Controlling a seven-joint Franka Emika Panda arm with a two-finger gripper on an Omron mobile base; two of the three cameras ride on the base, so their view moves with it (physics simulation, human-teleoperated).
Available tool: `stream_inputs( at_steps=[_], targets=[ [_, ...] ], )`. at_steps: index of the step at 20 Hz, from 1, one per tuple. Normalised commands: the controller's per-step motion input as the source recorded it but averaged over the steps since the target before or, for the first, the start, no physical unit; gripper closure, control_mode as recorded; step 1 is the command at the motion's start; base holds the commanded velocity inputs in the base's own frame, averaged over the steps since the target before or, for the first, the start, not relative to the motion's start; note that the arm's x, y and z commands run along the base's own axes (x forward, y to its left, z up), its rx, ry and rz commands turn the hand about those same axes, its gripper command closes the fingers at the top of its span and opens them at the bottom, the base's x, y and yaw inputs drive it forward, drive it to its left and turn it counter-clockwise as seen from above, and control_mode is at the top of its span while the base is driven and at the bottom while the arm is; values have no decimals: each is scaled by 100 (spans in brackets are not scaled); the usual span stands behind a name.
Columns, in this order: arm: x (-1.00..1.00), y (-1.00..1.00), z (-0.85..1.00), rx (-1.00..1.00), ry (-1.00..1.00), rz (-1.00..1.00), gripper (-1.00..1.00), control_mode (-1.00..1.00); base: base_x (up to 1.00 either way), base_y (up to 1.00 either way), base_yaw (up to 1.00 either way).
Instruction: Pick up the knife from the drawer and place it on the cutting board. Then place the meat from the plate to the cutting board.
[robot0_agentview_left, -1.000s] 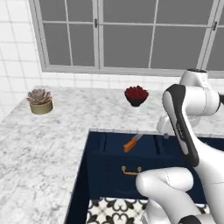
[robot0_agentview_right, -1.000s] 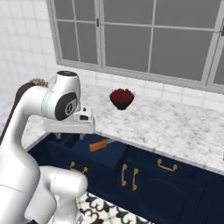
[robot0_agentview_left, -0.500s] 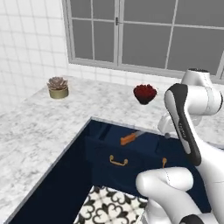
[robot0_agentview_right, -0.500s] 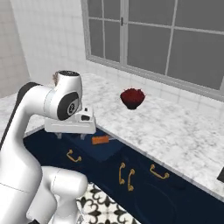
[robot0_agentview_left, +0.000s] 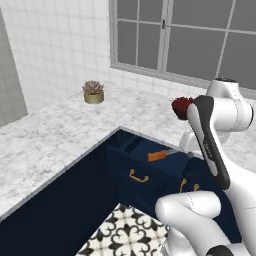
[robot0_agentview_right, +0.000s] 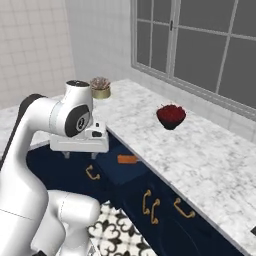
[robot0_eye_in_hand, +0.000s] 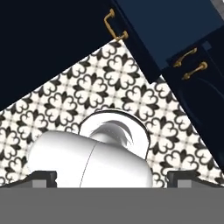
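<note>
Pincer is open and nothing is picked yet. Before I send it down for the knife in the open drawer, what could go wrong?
1. The knife lies toward the open drawer's back, close to the counter lip; a descent may clip the lip or the drawer wall.
2. The pincer looks down at the patterned floor, not the knife, so it probably needs re-aiming first.
3. The knife lies flat; the wide-open fingertips may push rather than grip it.

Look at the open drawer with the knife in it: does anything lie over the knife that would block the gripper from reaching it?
Nothing visible does. The knife lies uncovered in the open drawer, and the gripper hangs beside it, jaws open.
</note>
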Motion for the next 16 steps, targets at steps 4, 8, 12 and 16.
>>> stream_inputs(
  at_steps=[4,8,12,16],
  targets=[
    [0,0,0,0,0,0,-100,100,20,-38,34],
    [0,0,0,0,0,0,-100,100,19,-61,36],
    [0,0,0,0,0,0,-100,100,-7,-76,40],
    [0,0,0,0,0,0,-100,100,-64,-45,35]
  ],
)
